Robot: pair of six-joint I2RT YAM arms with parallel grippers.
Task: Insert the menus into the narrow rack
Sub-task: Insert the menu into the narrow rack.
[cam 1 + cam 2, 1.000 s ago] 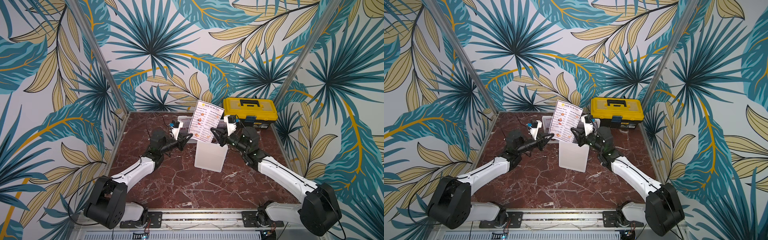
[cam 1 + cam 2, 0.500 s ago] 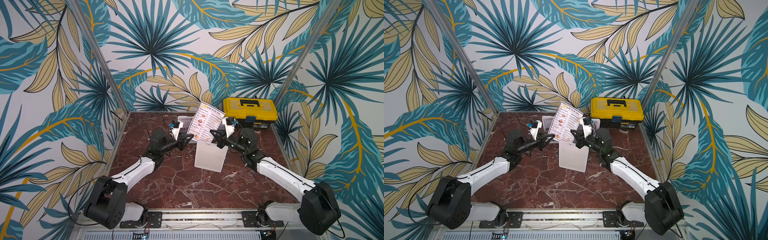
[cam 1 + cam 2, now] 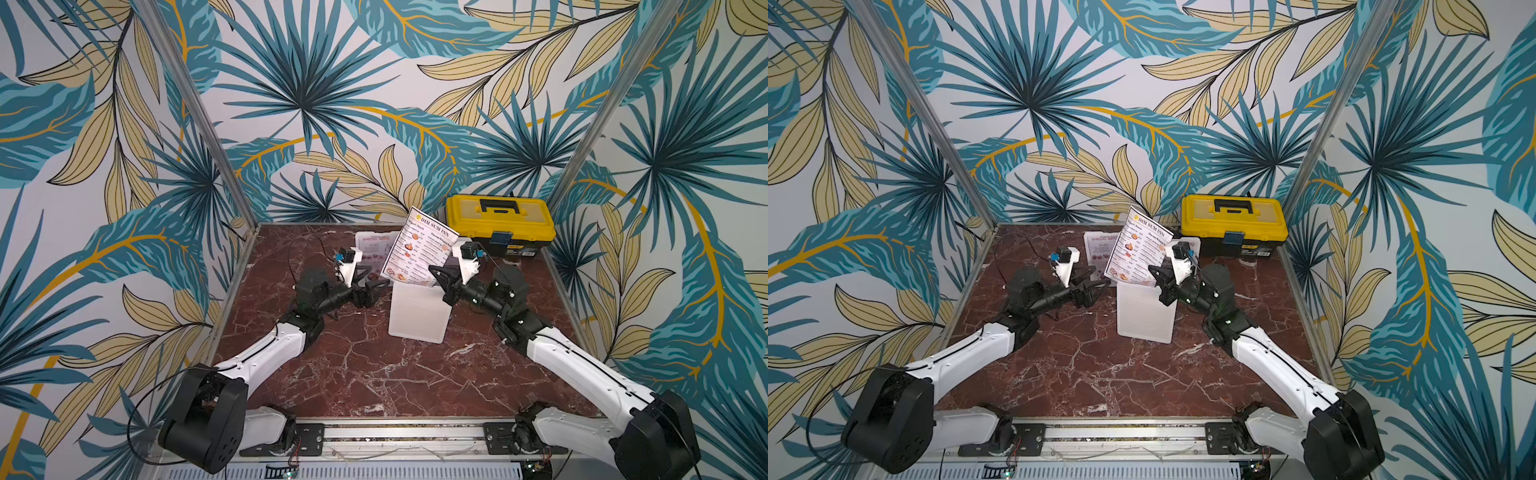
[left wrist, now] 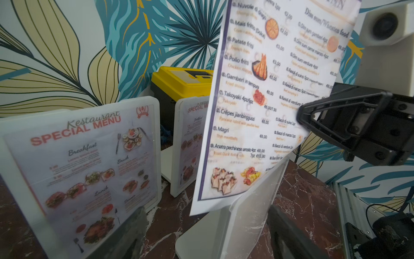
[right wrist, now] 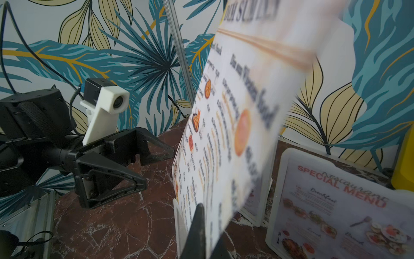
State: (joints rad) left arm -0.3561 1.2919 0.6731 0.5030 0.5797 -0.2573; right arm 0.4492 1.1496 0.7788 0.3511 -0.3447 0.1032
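Observation:
The white "DIM SUM INN" menu (image 3: 422, 249) (image 4: 257, 101) (image 5: 235, 134) stands tilted over the narrow rack (image 3: 417, 316) (image 4: 253, 201), a frosted white stand at mid-table. One lower corner sits behind the rack's clear front and the other hangs outside it. My right gripper (image 3: 434, 272) (image 5: 209, 244) is shut on the sheet's right edge. Just left of the sheet, my left gripper (image 3: 376, 279) (image 4: 208, 235) is open and holds nothing. Two "SPECIAL MENU" menus (image 4: 89, 157) (image 4: 192, 134) stand in white holders behind.
A yellow toolbox (image 3: 498, 224) sits at the back right against the wall. The two holders with the red-titled sheets (image 3: 374, 245) stand at the back centre. Leaf-patterned walls and metal posts close in the marble table (image 3: 374, 374) on three sides.
My left gripper has opened and let go of the menu's left edge. My right gripper has closed on its right edge, and the sheet has leaned a little to the right.

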